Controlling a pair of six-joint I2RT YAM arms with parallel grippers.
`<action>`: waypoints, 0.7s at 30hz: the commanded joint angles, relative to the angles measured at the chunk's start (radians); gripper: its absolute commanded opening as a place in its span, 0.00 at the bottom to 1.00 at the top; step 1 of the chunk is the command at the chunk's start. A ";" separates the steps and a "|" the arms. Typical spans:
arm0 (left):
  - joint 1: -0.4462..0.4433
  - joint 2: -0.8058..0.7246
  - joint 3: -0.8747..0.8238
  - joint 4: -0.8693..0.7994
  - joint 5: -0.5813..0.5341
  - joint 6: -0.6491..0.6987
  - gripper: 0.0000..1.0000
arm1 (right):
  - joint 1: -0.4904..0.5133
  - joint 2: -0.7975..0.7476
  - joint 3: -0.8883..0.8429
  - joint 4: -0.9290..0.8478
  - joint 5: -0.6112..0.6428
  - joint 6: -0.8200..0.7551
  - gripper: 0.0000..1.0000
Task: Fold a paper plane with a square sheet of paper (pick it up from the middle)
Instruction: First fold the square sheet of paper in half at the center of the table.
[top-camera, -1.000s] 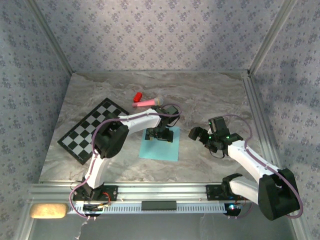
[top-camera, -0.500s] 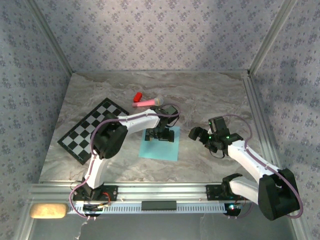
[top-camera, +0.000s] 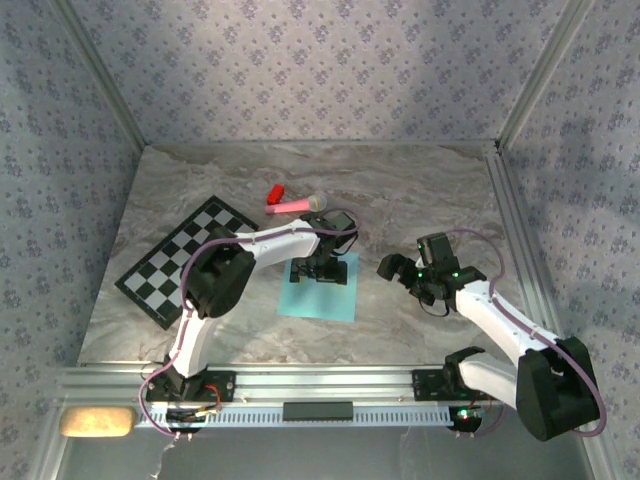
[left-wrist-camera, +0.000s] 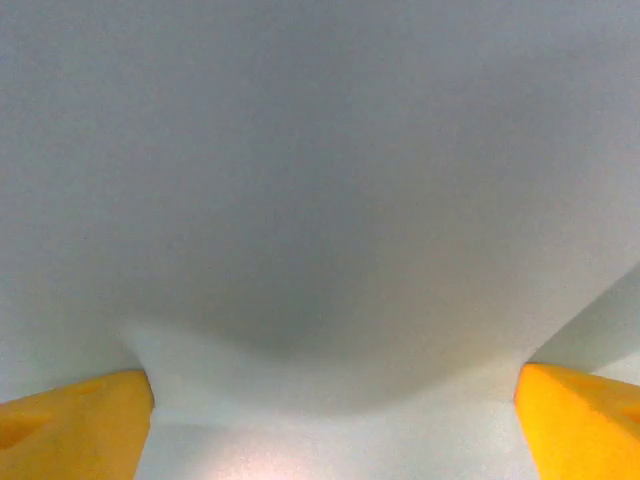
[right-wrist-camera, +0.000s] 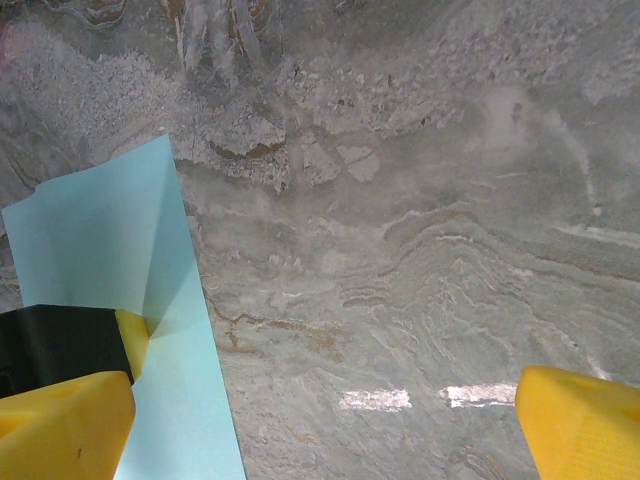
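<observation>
The square sheet of paper (top-camera: 322, 297), light blue, lies flat on the marble table in front of the left arm. My left gripper (top-camera: 317, 270) is down on its far half, open, with both yellow fingertips (left-wrist-camera: 75, 425) spread wide on the sheet (left-wrist-camera: 320, 200). Between them the paper bulges up slightly. My right gripper (top-camera: 398, 268) is open and holds nothing, just right of the sheet's right edge (right-wrist-camera: 100, 250) and above bare marble. Its yellow fingertips (right-wrist-camera: 580, 420) frame the bottom corners of the right wrist view. No folded plane is in view.
A black-and-white checkered mat (top-camera: 185, 260) lies at the left. A pink stick toy (top-camera: 298, 204) and a small red block (top-camera: 275, 191) lie behind the sheet. Patterned walls close the table on three sides. A metal rail (top-camera: 300, 385) runs along the near edge.
</observation>
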 joint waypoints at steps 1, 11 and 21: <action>-0.011 0.063 -0.034 -0.010 -0.007 0.002 0.92 | -0.005 -0.001 0.014 -0.027 0.007 0.015 1.00; -0.011 0.017 -0.027 0.031 -0.001 0.023 0.72 | -0.006 -0.011 0.024 -0.026 0.007 0.012 1.00; -0.013 -0.104 -0.073 0.125 -0.010 0.042 0.48 | -0.006 -0.054 0.028 -0.040 0.051 0.032 1.00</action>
